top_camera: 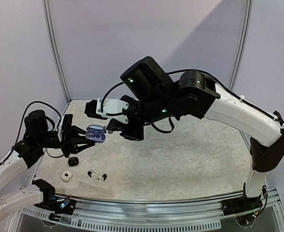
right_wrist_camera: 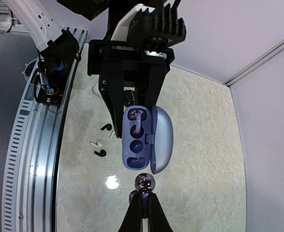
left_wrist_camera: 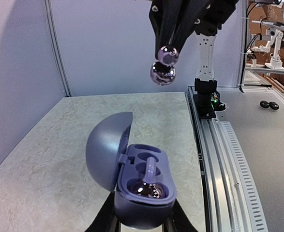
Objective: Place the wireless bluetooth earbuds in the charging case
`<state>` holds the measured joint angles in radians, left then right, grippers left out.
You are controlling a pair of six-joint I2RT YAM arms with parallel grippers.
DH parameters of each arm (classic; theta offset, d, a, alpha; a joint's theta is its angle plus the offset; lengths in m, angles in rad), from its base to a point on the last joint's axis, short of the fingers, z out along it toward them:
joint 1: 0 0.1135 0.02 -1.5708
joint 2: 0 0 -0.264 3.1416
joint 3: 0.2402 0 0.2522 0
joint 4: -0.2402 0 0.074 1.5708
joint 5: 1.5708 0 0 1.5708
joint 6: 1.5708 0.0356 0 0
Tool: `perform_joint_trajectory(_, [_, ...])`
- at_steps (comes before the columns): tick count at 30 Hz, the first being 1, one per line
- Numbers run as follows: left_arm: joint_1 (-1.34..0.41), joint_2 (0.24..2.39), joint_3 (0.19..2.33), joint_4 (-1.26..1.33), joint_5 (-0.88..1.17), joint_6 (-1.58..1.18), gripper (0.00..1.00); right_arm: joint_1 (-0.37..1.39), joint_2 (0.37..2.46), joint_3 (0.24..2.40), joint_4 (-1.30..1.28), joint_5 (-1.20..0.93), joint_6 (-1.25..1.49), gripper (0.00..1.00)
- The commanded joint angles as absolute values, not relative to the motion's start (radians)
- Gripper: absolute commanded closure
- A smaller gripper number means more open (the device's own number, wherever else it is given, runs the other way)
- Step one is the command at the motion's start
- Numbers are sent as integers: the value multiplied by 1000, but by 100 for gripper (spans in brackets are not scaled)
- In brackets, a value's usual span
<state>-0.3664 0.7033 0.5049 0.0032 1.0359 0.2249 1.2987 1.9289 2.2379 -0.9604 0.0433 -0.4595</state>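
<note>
My left gripper (top_camera: 82, 137) is shut on an open lavender charging case (top_camera: 96, 134) and holds it above the table, lid (left_wrist_camera: 105, 150) swung back. One lavender earbud (left_wrist_camera: 151, 186) sits in the case (left_wrist_camera: 144, 208); the other slot (right_wrist_camera: 136, 159) is empty. My right gripper (right_wrist_camera: 145, 200) is shut on the second lavender earbud (right_wrist_camera: 145, 182) by its stem. That earbud hangs just off the case's end (right_wrist_camera: 137, 145), apart from it, and shows in the left wrist view (left_wrist_camera: 163, 67) above the case.
Loose black earbuds (right_wrist_camera: 100, 152) and a white earbud (right_wrist_camera: 97, 143) lie on the table near the front edge. A black case (top_camera: 73, 161) and a white case (top_camera: 67, 177) sit at the front left. A metal rail (top_camera: 156, 205) runs along the near edge.
</note>
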Motion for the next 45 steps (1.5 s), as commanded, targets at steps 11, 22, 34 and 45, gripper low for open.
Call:
perform_joint_trajectory(11, [-410, 730, 554, -44, 975, 210, 100, 1317, 2042, 2324, -937, 94, -582, 100])
perform_joint_trajectory(22, [-415, 730, 549, -23, 960, 198, 100, 1317, 2088, 2333, -971, 114, -583, 100])
perform_joint_trajectory(34, [-415, 720, 535, 24, 985, 198, 100, 1313, 2115, 2333, -999, 172, -568, 100])
perform_joint_trajectory(45, [-416, 710, 529, 24, 995, 223, 100, 1313, 2129, 2333, -1000, 186, -561, 100])
